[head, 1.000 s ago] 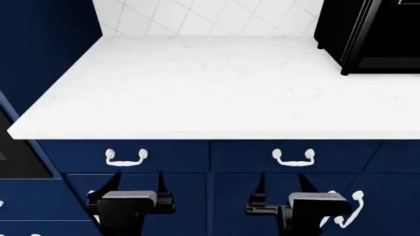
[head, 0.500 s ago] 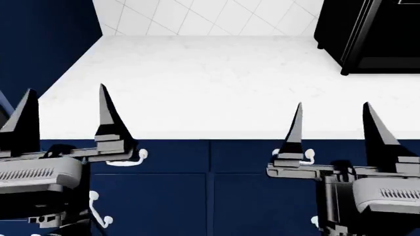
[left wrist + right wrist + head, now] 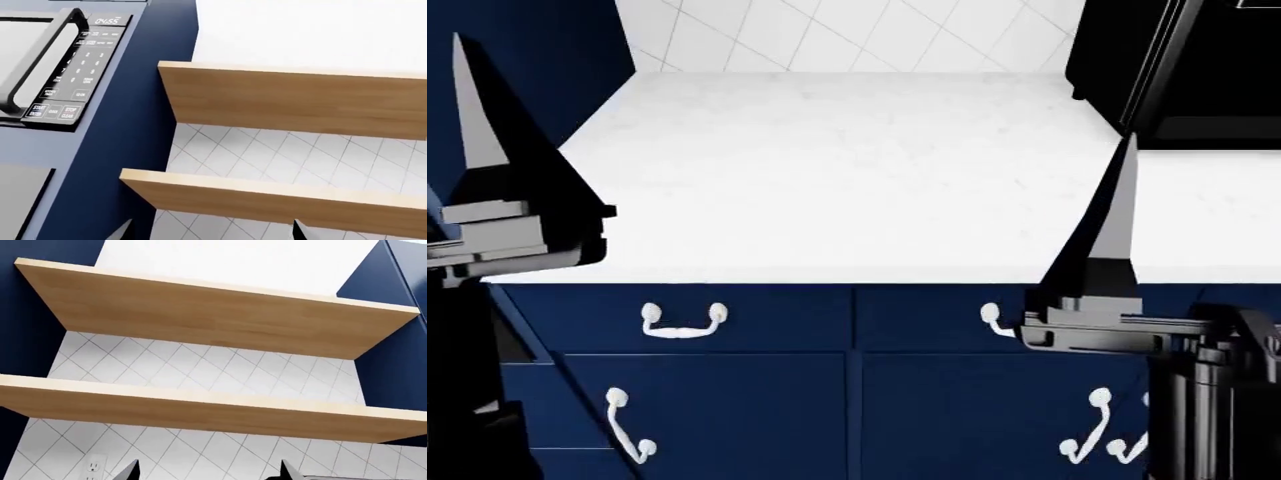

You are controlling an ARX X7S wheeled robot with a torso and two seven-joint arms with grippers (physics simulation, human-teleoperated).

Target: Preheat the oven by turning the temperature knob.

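The oven [image 3: 63, 70] shows only in the left wrist view, as a grey panel with white keypad markings and a dark bar handle set into the tall blue cabinet. No temperature knob shows in any view. My left gripper [image 3: 208, 235] is open and empty, pointing up at the tiled wall beside that cabinet. My right gripper [image 3: 210, 472] is also open and empty, aimed at the tiled wall under the shelves. In the head view, one left finger [image 3: 487, 150] rises at the left edge and one right finger [image 3: 1114, 230] stands over the counter's front edge.
A white counter [image 3: 854, 170] runs across, with a black microwave [image 3: 1188, 70] at its back right. Blue drawers with white handles [image 3: 683, 320] sit below. Two wooden shelves [image 3: 213, 315] span the tiled wall above, and a wall outlet [image 3: 93, 467] lies low on it.
Both arms have risen from in front of the drawers to above the counter's front edge. Their fingers now loom larger and farther toward the sides of the head view.
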